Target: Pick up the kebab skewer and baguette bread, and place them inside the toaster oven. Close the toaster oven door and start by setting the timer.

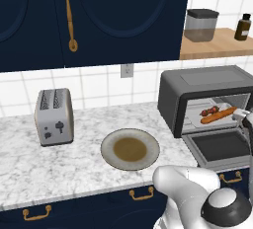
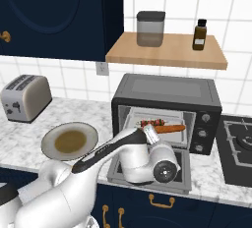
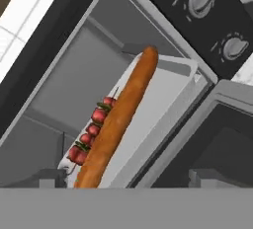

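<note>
Two foods lie side by side inside the toaster oven (image 2: 167, 92) — its door (image 2: 147, 173) dropped flat open toward the counter edge. On the tray, the baguette bread (image 3: 121, 114) lies touching the shorter kebab skewer (image 3: 91, 134). Just before the opening, the gripper (image 3: 126, 176) holds nothing — fingers spread wide.

arm (image 2: 123, 156) was glossy white, rounded bulbous links, dark grey round joint caps, a black strip along one link, small dark finger tips (image 3: 52, 177).
</note>
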